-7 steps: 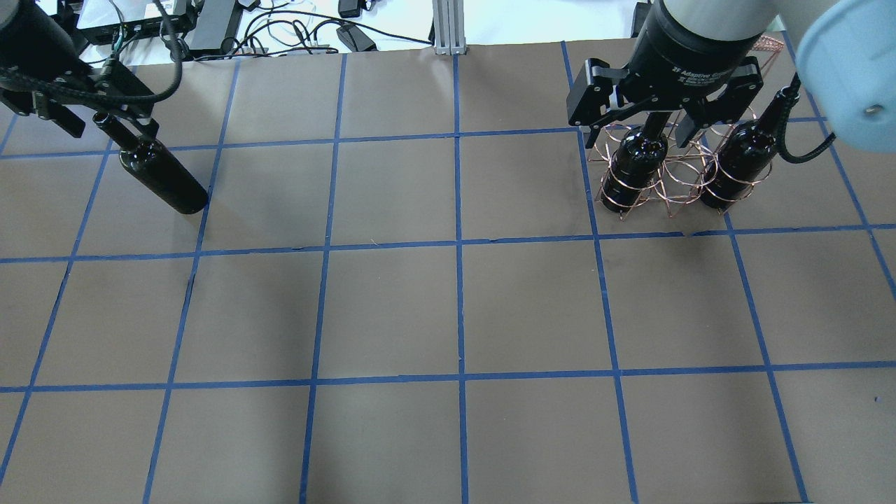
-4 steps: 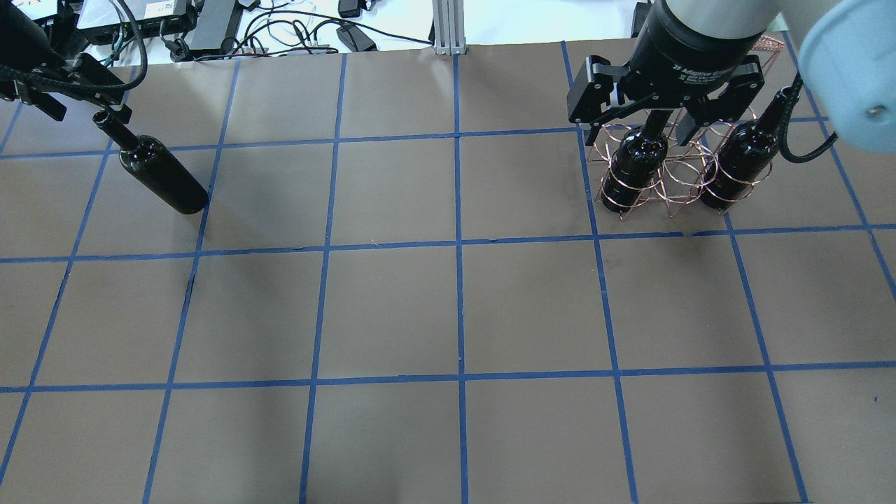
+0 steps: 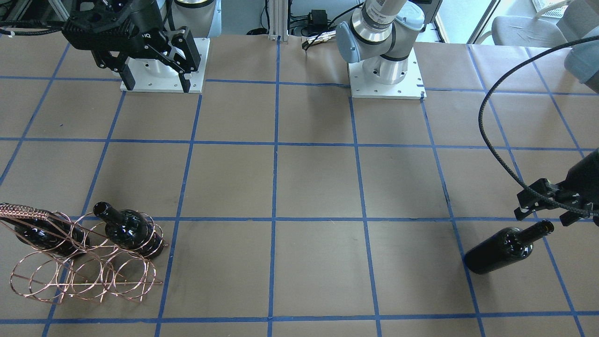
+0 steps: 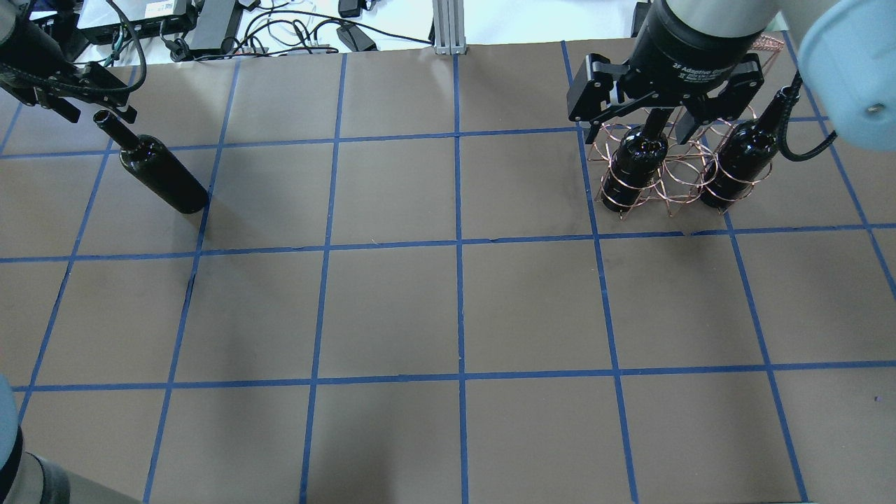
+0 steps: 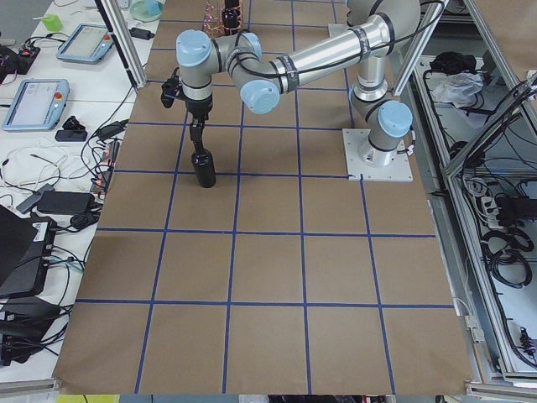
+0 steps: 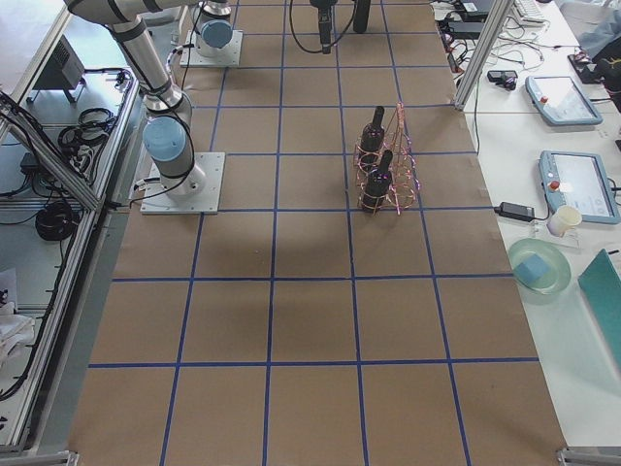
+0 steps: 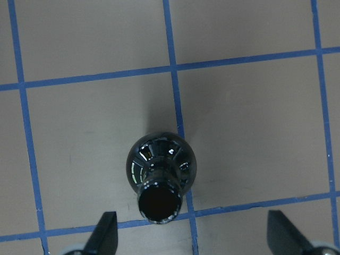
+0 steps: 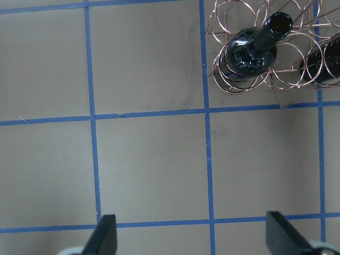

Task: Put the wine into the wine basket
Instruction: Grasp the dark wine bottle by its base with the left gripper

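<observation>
Left wrist-mounted view: wine (image 7: 162,170) stands upright on the table (image 7: 249,127), seen from straight above, open mouth toward me, foot just beside a blue tape line (image 7: 173,95). My left pincer (image 7: 194,236) is released, fingertips (image 7: 108,234) spread wide to either side of the mouth, neither touching glass. Overhead exterior: that wine (image 4: 157,175) sits at the far left of the table, alone, well apart from the basket (image 4: 675,171) at the far right. Exterior front-facing: left pincer (image 3: 545,215) hangs just over the neck of the wine (image 3: 503,250).

Basket: copper wire hoops, upright on the table, braided handle (image 3: 23,211) on top. Two bottles in it, necks up: first bottle (image 4: 633,168) in the end hoop nearer table centre, second bottle (image 4: 745,157) in the other end hoop, empty hoops between them.

My right pincer (image 8: 194,236) is also released, fingers wide, gripping nothing. It is raised high over the table on my side of the basket (image 8: 234,79), which shows at the top of its wrist view with the first bottle (image 8: 252,50) inside. Exterior front-facing: right pincer (image 3: 157,77) is up near my base, far from the basket (image 3: 84,276).

Cables (image 4: 280,31) lie beyond the table's far edge.
</observation>
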`<action>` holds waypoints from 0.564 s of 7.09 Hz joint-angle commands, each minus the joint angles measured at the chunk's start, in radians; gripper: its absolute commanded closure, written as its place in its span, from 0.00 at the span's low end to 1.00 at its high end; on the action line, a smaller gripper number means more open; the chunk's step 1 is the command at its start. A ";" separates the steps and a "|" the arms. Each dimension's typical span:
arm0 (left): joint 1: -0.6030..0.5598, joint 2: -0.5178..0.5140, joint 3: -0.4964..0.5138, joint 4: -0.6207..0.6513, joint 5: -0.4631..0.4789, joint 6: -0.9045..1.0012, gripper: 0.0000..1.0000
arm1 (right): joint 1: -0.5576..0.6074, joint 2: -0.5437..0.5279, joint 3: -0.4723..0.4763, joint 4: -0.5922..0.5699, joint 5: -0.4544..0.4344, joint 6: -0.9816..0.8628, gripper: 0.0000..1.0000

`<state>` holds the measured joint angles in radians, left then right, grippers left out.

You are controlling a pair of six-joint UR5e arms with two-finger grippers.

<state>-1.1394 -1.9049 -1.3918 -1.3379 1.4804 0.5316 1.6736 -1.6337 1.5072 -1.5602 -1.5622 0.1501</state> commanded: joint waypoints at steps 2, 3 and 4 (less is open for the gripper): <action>0.003 -0.058 -0.001 0.045 0.001 -0.005 0.15 | 0.002 0.000 0.001 -0.003 0.001 -0.006 0.00; 0.003 -0.060 -0.004 0.045 0.003 -0.005 0.33 | 0.002 0.000 -0.001 -0.001 0.001 -0.007 0.00; 0.003 -0.062 -0.009 0.045 0.015 -0.002 0.40 | 0.003 0.000 0.001 -0.001 0.004 -0.007 0.00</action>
<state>-1.1365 -1.9627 -1.3959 -1.2946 1.4859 0.5271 1.6753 -1.6337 1.5074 -1.5620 -1.5609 0.1435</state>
